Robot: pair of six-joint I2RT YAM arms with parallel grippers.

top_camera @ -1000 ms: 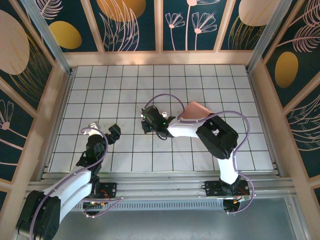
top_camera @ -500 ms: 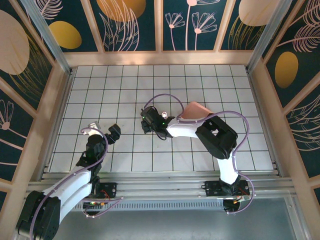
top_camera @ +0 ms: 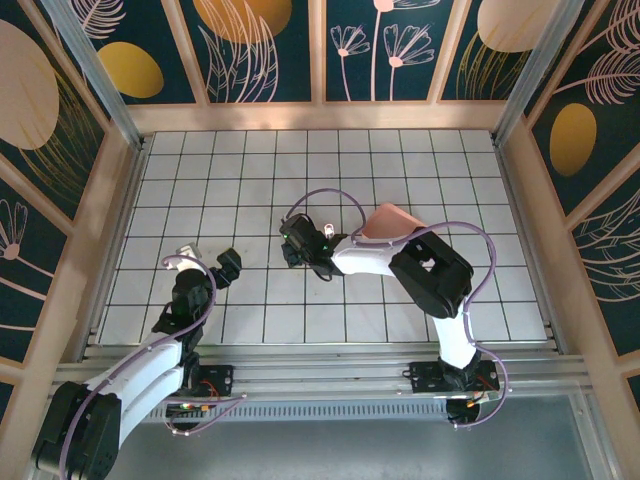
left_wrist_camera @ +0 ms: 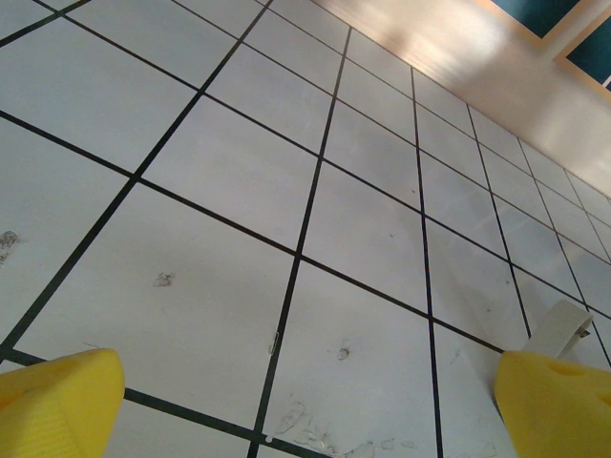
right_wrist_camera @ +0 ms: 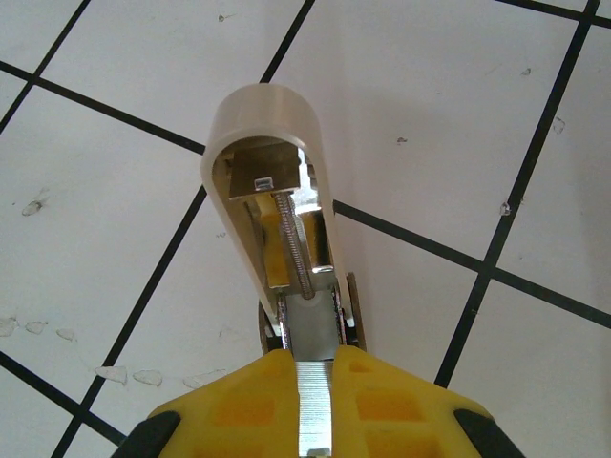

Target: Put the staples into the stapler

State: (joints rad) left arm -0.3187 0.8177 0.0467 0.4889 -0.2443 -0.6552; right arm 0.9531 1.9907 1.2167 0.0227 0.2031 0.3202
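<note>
The right gripper [right_wrist_camera: 315, 372], clenched on the staples [right_wrist_camera: 316, 420], holds them at the rail [right_wrist_camera: 311, 320] end of the open stapler [right_wrist_camera: 272, 95] on the table [right_wrist_camera: 430, 95], so insertion looks to be the step in hand and next needs a straight push along the rail; the left gripper [left_wrist_camera: 305, 401], well apart from the stapler, gapes empty.

The desk [top_camera: 400, 160] is white, with thin black lines that cut it into squares. Close up, it has a few small grey marks [left_wrist_camera: 162, 280]. Light wood beams [top_camera: 320, 115] run round it. Behind them stand dark blue-green walls [top_camera: 288, 70] with gold ovals [top_camera: 130, 68] and pale pink flowers [top_camera: 350, 40] (drawn in thin lines). A silver rail [top_camera: 320, 360] lies along the near edge. Soft light [left_wrist_camera: 458, 57] shines on the far wood.
</note>
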